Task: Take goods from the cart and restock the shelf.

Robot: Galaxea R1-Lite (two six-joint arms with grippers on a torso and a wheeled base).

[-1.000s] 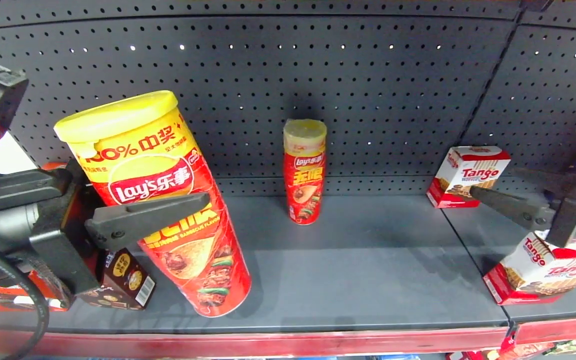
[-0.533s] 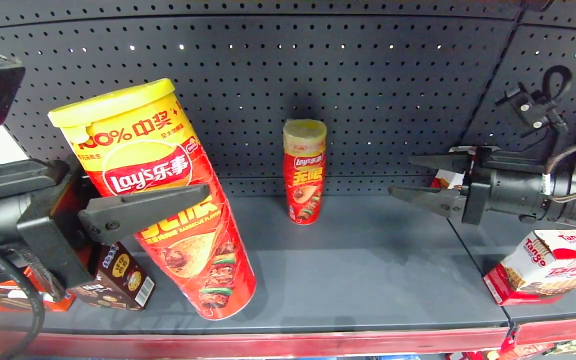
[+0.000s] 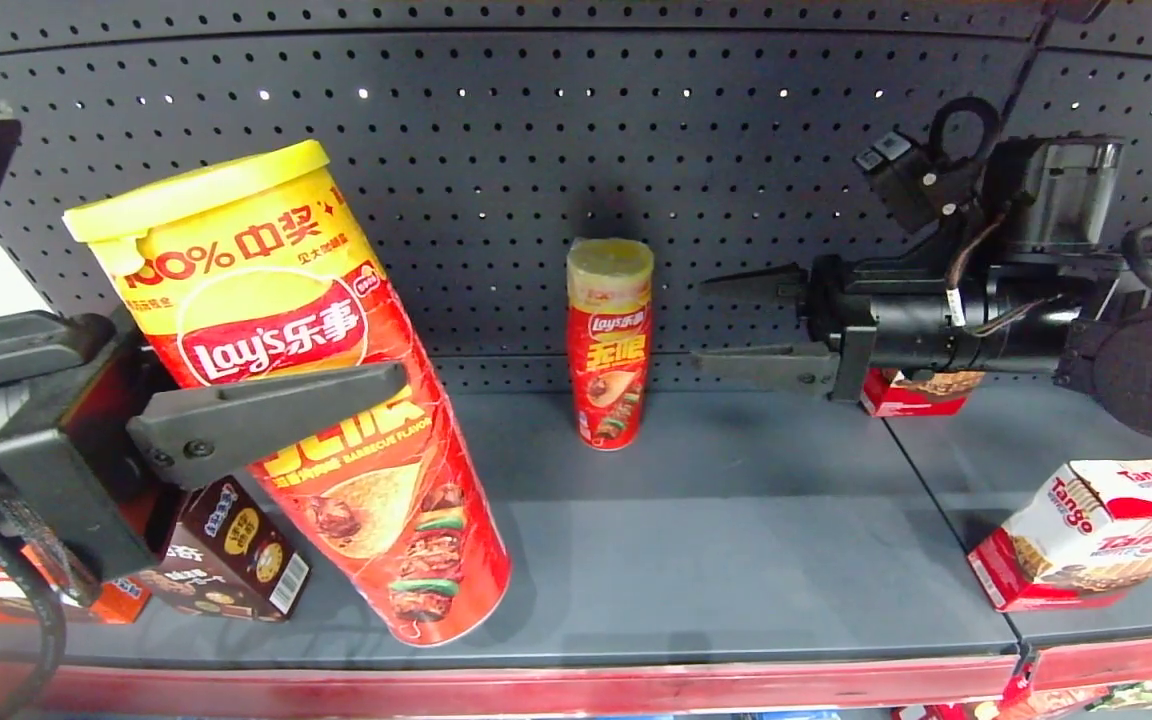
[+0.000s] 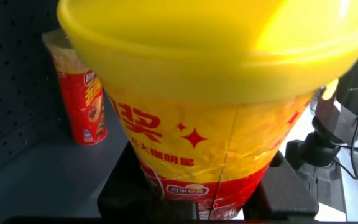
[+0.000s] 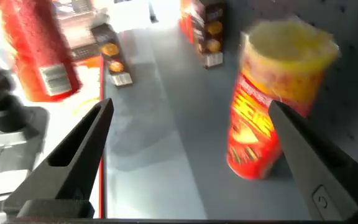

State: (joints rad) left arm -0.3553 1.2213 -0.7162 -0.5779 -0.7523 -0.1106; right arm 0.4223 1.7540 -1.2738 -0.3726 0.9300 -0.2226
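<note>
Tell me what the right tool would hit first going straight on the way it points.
Most likely the small chip can standing upright on the shelf: the open right tool points at it. The wrist view shows the can off-centre, so one finger may touch first.

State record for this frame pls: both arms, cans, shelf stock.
left end effector: shut on big chip can, at front left of shelf
big chip can: tilted, lid toward the left; base contact with shelf unclear
right end effector: open, empty, right of small chip can, pointing at it
small chip can: upright, back of shelf
other stock: wafer boxes right, brown box left
</note>
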